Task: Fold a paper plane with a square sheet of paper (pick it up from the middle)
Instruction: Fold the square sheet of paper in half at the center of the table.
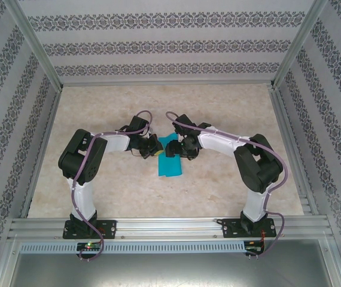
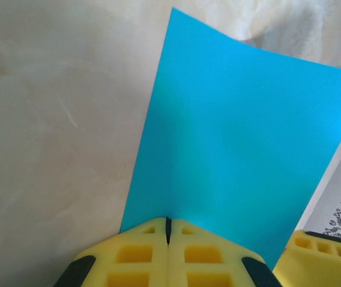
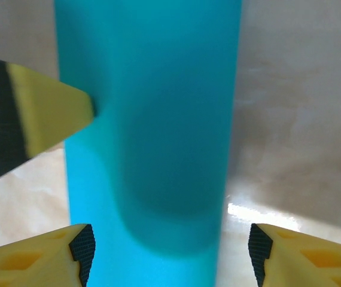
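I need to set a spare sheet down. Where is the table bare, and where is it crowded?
Bare: the far strip of table between the arms and the back wall; the near patch between the two bases. Crowded: the centre, where the left hand pinches the paper and the right hand straddles it.

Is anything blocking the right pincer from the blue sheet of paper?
Nothing visible does. The sheet of paper runs between the fingers of the open right pincer; the left pincer, shut on its edge, sits to one side.
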You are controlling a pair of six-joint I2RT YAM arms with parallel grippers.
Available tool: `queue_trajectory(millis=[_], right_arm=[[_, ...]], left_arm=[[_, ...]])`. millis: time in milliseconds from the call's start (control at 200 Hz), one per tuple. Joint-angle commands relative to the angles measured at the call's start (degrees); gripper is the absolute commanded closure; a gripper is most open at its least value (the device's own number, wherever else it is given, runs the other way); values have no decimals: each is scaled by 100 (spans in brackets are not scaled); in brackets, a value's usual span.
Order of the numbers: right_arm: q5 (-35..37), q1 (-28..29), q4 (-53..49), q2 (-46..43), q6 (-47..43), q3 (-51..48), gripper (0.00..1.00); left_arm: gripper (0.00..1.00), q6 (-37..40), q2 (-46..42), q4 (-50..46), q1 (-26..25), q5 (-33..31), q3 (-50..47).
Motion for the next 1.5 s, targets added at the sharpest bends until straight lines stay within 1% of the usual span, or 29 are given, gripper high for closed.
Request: queue_trajectory(millis=[0, 145, 195, 265, 340, 410, 620, 759, 879, 974, 1229, 1384, 1494], right_arm=[[182, -33, -178, 168, -191, 143, 34], [-56, -179, -18, 291, -193, 50, 43], [-151, -236, 68, 313, -189, -25, 45], [-254, -316, 155, 312, -197, -131, 47], [-385, -412, 245, 306, -216, -237, 49], [-476, -487, 274, 321, -293, -308, 52], [-490, -612, 160, 468, -583, -347, 54], [-702, -692, 189, 468, -806, -415, 54], [-853, -746, 7, 575, -1123, -333, 54], [-767, -771, -88, 632, -1246, -318, 55], [-596, -796, -119, 820, -1217, -313, 58], [-558, -879, -184, 936, -1345, -281, 58], [-544, -920, -225, 954, -1486, -302, 58]], left_arm=[[100, -34, -84, -100, -86, 2, 43], [100, -6, -178, -101, -86, 3, 46], [99, -16, -239, -108, -74, -5, 37], [95, -34, -358, -106, -31, -30, 25], [87, -47, -513, -121, 53, -64, 11], [83, -19, -682, -201, 141, -151, 0], [74, 146, -1056, -587, 395, -421, -78], [71, 203, -1263, -659, 484, -581, -210], [70, 203, -1304, -635, 480, -616, -310], [70, 162, -1309, -551, 485, -621, -416], [71, 136, -1330, -389, 481, -638, -590], [72, 337, -1439, -599, 487, -1018, -688], [72, 379, -1526, -609, 492, -1173, -740]])
